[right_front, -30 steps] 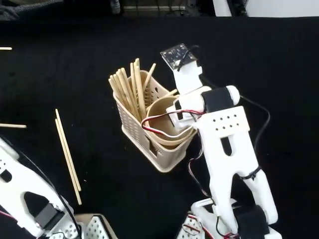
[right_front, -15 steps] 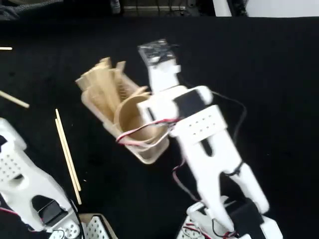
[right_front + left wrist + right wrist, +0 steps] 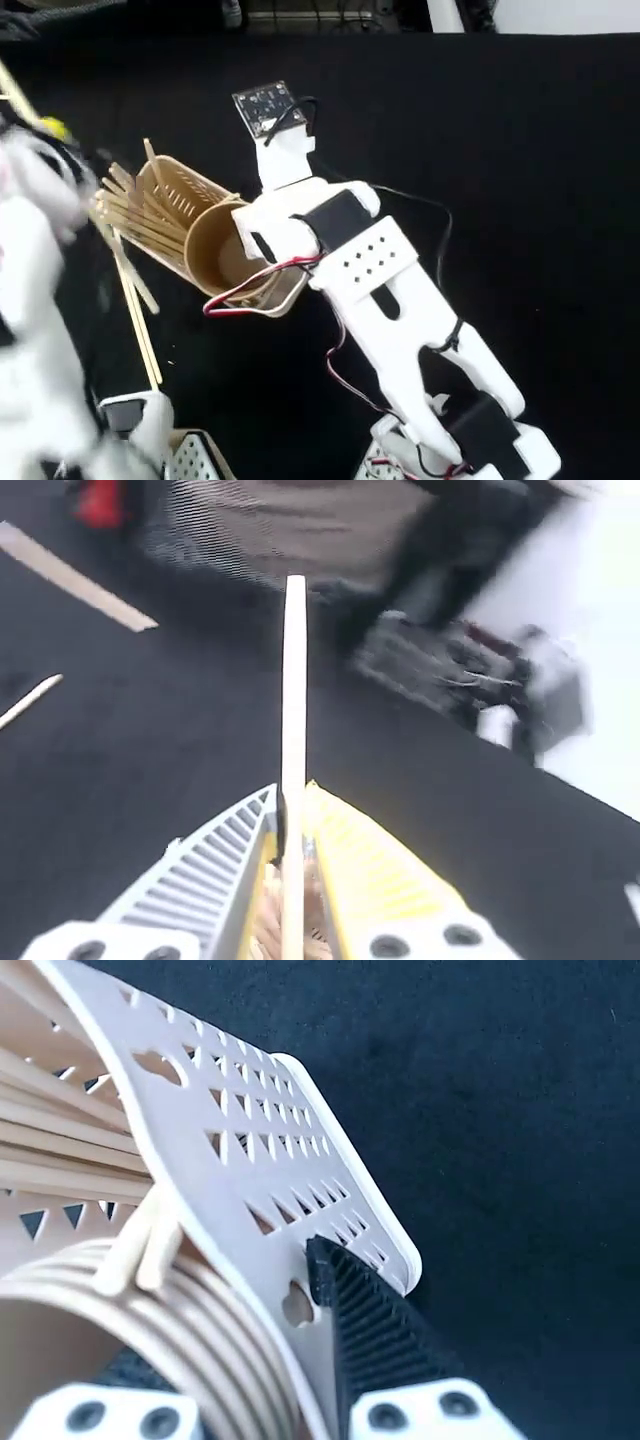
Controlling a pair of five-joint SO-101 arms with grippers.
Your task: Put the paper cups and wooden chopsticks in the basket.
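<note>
Nearest the arms' bases, a pair of loose wooden chopsticks (image 3: 140, 330) lies side by side on the black counter (image 3: 520, 150). Just beyond them, the right end effector (image 3: 250, 238) is clamped on the rim of the pale perforated basket (image 3: 170, 185). One ribbed black finger (image 3: 365, 1340) presses against the outside of the basket's wall. The basket is tilted hard over toward the left arm's side. Whether its bottom touches the counter cannot be told.

Nested paper cups (image 3: 215, 258) sit in the end of the basket nearer the right end effector, their mouth turned toward the high camera. A bundle of chopsticks (image 3: 135, 212) fills the other end, the tips fanning out past the rim.

At the counter's left side, the left end effector (image 3: 293, 852) is pinched narrow on a single chopstick (image 3: 294, 700), which runs straight out from between its white and yellow fingers. Beyond it on the counter lies a stray chopstick (image 3: 28, 701), and another chopstick (image 3: 78, 580) lies farther back.
</note>
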